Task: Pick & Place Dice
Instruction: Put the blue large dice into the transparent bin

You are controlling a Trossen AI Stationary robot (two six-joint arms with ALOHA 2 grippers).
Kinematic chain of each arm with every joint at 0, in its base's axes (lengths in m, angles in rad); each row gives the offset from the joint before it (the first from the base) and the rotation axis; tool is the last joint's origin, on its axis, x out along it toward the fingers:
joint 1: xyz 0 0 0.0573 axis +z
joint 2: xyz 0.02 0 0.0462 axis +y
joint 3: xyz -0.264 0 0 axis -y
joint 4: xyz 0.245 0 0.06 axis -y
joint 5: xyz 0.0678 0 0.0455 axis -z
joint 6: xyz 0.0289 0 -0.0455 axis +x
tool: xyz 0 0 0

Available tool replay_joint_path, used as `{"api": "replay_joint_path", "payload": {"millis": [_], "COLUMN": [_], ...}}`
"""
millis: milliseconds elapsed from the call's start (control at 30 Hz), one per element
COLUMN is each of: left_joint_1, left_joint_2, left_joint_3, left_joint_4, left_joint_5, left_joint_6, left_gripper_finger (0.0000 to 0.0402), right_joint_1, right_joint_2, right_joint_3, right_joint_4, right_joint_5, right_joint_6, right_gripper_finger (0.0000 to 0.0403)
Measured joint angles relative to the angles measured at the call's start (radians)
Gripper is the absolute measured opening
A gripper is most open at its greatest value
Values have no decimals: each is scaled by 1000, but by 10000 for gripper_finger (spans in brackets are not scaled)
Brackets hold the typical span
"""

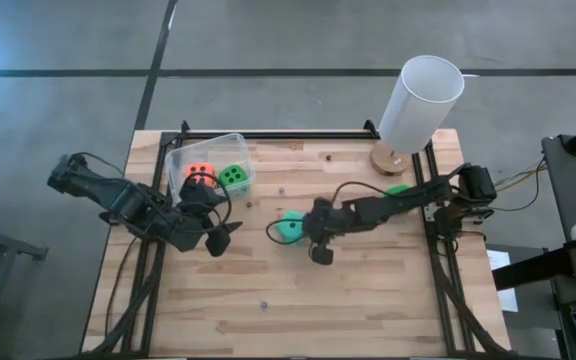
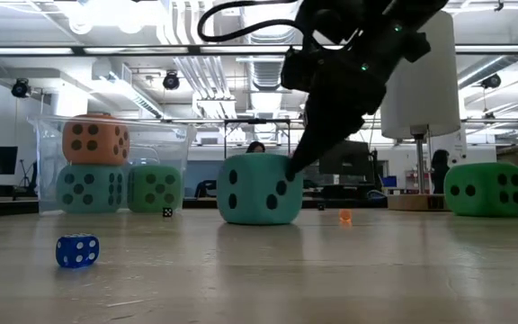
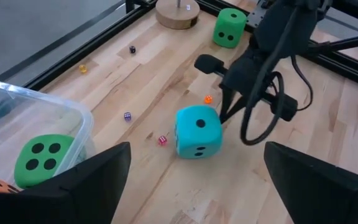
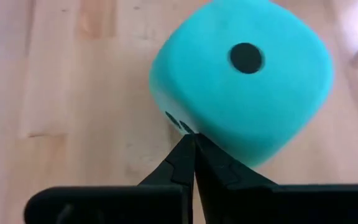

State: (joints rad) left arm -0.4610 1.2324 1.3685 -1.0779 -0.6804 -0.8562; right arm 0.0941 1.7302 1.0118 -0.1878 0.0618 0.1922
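Observation:
A teal die (image 1: 288, 228) rests on the table's middle. My right gripper (image 4: 191, 142) is shut, and its tips stand at the die's right-hand side, slanting down. A clear tub (image 1: 180, 158) at the far left holds an orange die (image 2: 95, 138) stacked on another teal die (image 2: 91, 187), with a green die (image 2: 155, 187) beside them. One more green die (image 1: 396, 190) lies near the far right. My left gripper (image 1: 220, 238) hovers open just near of the tub, with nothing between its fingers. My right gripper's shut fingertips (image 3: 224, 116) touch the teal die's right-facing side (image 4: 178, 124), near its upper edge. They come slanting down from the table's right. The die sits flat on the table with its one-pip face up.
A tall white cylinder (image 1: 420, 105) on a round wooden foot stands at the far right. Several tiny dice lie scattered on the wood, among them a blue one (image 2: 77, 250) near the front and an orange one (image 3: 208, 99) beside the teal die.

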Motion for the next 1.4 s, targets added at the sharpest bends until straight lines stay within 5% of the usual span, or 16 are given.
{"api": "replay_joint_path", "payload": {"millis": [233,500,833,1100,1400], "left_joint_1": [0,0,3,9,94], "left_joint_2": [0,0,0,32,128], "left_joint_3": [0,0,0,0,1], "left_joint_4": [1,5,33,232,298], "left_joint_5": [0,0,-1,-3,77], "left_joint_6": [-7,-7,-6,190,217], "left_gripper_finger": [362,368,374,363,359], "right_joint_1": [-7,49,164,219,229], "right_joint_2": [-42,-272,-567,-714,-859], "right_joint_3": [28,6,-81,-128,-185], "right_joint_4": [-92,-260,-258,-250,-247], "right_joint_5": [18,21,70,72,72], "right_joint_6": [-9,41,14,-67,-76], "right_gripper_finger": [8,8,8,8,8]}}
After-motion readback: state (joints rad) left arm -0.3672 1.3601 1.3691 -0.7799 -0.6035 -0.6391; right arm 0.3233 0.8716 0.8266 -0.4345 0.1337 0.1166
